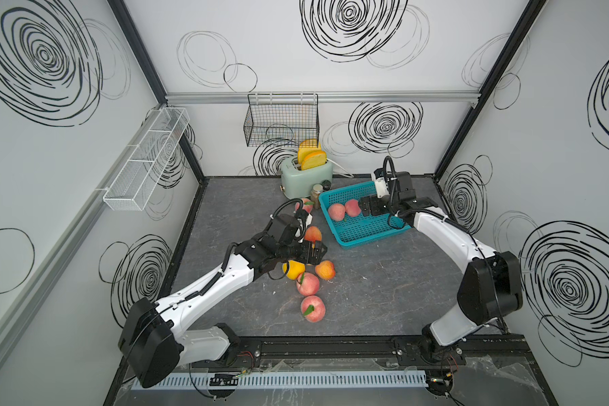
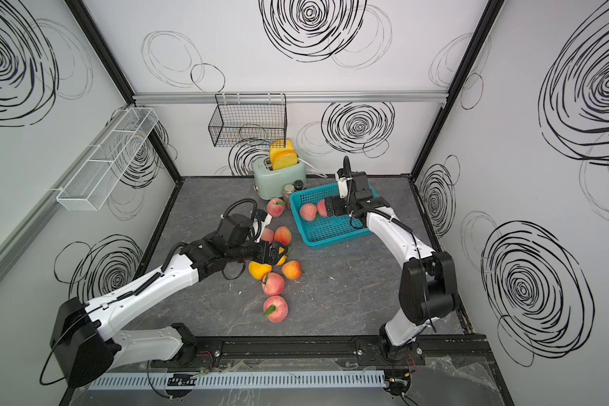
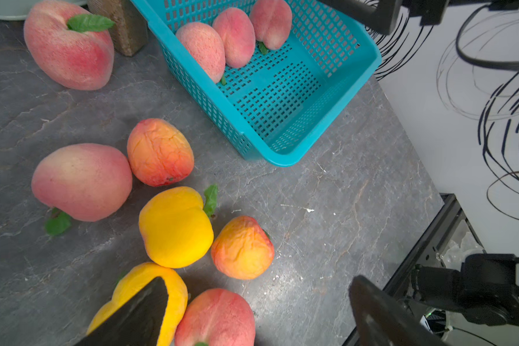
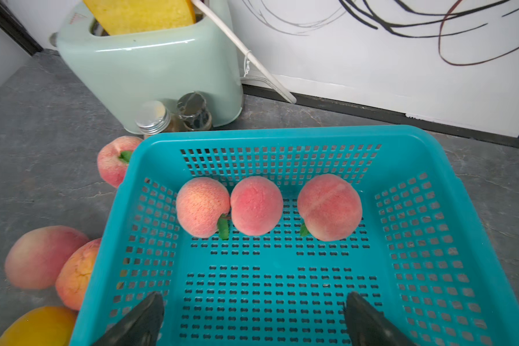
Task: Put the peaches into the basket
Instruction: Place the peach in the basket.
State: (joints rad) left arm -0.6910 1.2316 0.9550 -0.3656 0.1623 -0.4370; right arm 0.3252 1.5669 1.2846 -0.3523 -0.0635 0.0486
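Right wrist: three pink peaches [image 4: 203, 206] (green-leafed)

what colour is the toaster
The toaster is pale mint green, clearest in the right wrist view.

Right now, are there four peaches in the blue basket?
No, the right wrist view shows just three peaches sitting in the basket.
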